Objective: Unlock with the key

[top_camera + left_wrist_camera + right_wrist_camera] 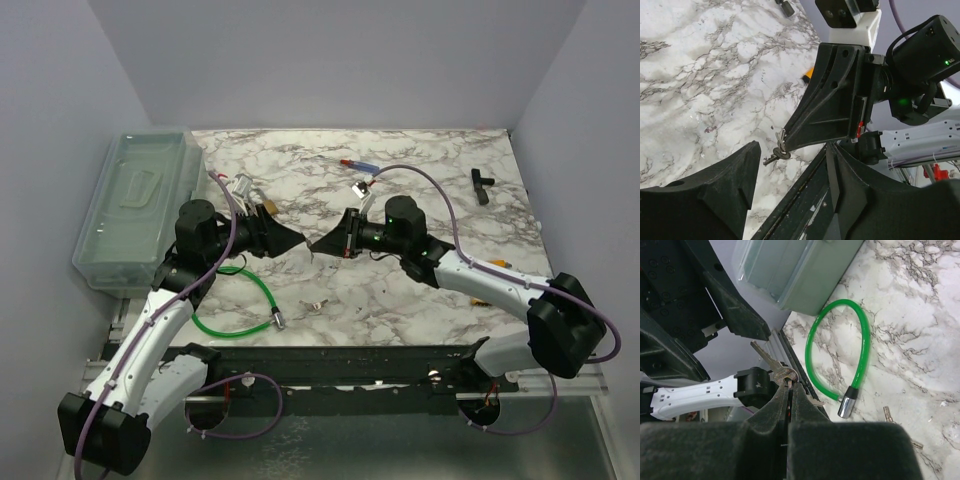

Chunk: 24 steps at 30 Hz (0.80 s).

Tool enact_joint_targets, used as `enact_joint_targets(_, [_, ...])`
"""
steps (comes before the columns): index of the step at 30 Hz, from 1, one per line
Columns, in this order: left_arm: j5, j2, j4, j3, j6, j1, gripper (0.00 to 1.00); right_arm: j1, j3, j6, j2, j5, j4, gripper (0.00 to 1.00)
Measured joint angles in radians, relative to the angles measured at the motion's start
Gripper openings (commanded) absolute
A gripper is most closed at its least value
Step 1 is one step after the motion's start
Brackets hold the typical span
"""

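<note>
The key (pixel 771 365), small and silvery, hangs by its ring from my right gripper (pixel 790 387), which is shut on that ring. In the left wrist view the key (pixel 776 156) dangles from the right fingertips just ahead of my left gripper (pixel 795 185). The left jaws are apart with nothing between them. From above, the left gripper (pixel 290 238) and right gripper (pixel 322 244) point tip to tip over the middle of the marble table. A small brass piece (pixel 270 208) lies just behind the left gripper; I cannot tell what it is.
A green cable (pixel 240 300) with a metal tip (pixel 277 320) loops by the front left. A small metal piece (pixel 315 306) lies beside it. A clear plastic box (pixel 140 205) sits at the left edge. A black part (pixel 482 185) and a red-blue item (pixel 358 165) lie at the back.
</note>
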<state>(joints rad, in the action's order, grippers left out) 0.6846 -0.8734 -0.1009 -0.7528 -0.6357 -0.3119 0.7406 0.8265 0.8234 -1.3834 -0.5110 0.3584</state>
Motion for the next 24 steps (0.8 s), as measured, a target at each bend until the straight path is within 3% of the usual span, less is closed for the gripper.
enact_joint_targets(20, [-0.047,0.008,0.008,0.010,-0.004,-0.018,0.39,0.047,0.055,0.013,-0.028,-0.006,-0.001,0.01])
enact_joint_targets(24, [-0.066,0.008,0.007,0.010,-0.003,-0.018,0.22,0.052,0.061,0.009,-0.029,-0.006,-0.011,0.00])
